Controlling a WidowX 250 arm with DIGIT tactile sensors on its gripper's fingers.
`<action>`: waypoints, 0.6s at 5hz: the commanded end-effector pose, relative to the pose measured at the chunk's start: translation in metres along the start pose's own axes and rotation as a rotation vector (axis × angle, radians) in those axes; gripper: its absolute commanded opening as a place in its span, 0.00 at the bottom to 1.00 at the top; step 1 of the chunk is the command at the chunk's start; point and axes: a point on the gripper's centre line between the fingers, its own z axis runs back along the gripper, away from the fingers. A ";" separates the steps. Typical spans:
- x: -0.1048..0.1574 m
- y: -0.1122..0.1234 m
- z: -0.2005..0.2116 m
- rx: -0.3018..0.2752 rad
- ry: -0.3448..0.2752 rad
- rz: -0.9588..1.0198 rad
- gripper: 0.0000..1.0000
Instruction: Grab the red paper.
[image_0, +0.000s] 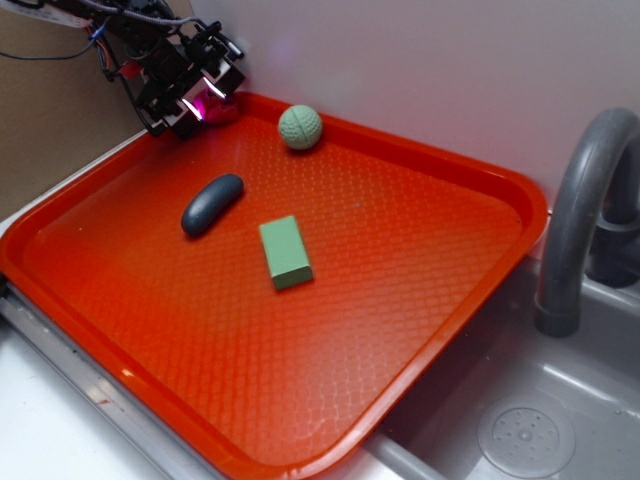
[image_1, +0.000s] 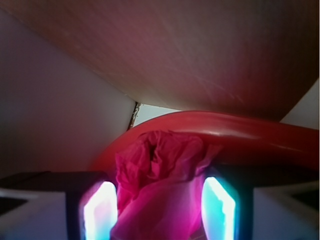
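Red paper (image_1: 160, 185) wedged between the gripper (image_0: 205, 103) jaws, clenched on it, at the tray's (image_0: 420, 300) far corner.

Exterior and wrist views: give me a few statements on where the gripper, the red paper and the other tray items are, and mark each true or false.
1. The gripper is at the tray's far left corner. True.
2. The red paper sits between the two gripper fingers in the wrist view. True.
3. The green ball is inside the gripper. False: it lies on the tray to the right of the gripper, apart from it.
4. The green block is stacked on the dark grey oblong object. False: they lie apart, each flat on the tray.
5. The faucet stands outside the tray, on the right. True.
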 end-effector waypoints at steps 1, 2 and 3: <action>0.000 -0.003 0.024 0.018 0.100 -0.065 0.00; -0.016 0.001 0.063 0.077 0.112 -0.214 0.00; -0.030 0.009 0.104 0.110 0.107 -0.342 0.00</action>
